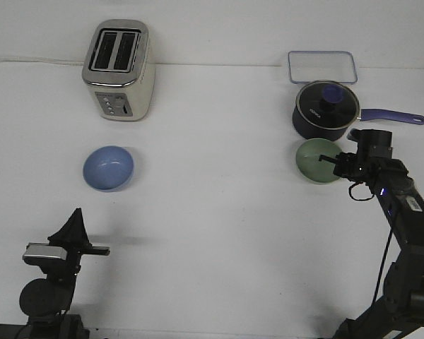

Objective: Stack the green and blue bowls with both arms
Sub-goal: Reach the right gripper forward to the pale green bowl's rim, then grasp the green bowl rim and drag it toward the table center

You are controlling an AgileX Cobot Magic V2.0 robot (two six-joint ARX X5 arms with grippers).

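The light blue bowl (109,167) sits upright on the white table at mid left, in front of the toaster. The pale green bowl (315,162) sits at mid right, just in front of the saucepan. My right gripper (334,162) is at the green bowl's right rim, with one fingertip (327,159) over the inside of the bowl. I cannot tell if it grips the rim. My left gripper (75,220) is near the front left edge, well in front of the blue bowl. It points about level, toward the back, its fingers meet in a point, and it is empty.
A cream toaster (118,70) stands at the back left. A dark navy saucepan (326,110) with a lid and long blue handle stands right behind the green bowl. A clear rectangular lid (322,67) lies behind it.
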